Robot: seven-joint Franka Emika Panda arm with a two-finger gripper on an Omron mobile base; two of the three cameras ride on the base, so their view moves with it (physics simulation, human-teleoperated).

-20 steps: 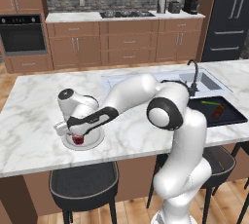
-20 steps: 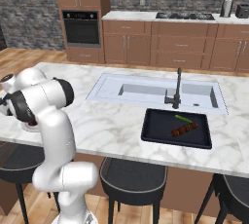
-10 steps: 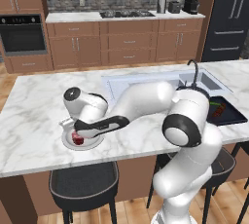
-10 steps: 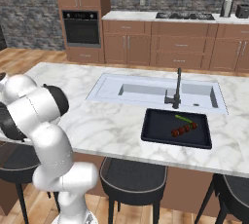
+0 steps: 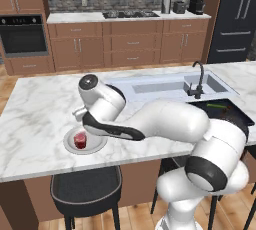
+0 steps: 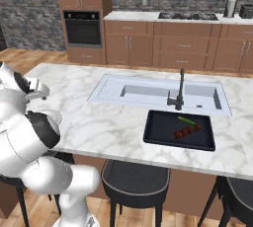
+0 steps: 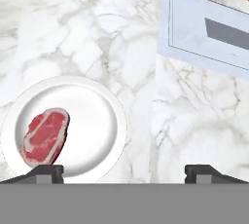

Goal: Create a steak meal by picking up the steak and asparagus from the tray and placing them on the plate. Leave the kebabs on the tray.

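Tool lifted off, spread wide | steak on plate | asparagus, kebabs in tray

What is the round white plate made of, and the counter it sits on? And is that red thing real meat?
The round white plate looks like glazed ceramic: smooth, with a soft sheen. The white grey-veined counter looks like polished marble, though it could be imitation. The red chunk of steak looks like raw meat: a red centre with a pale, fatty edge.
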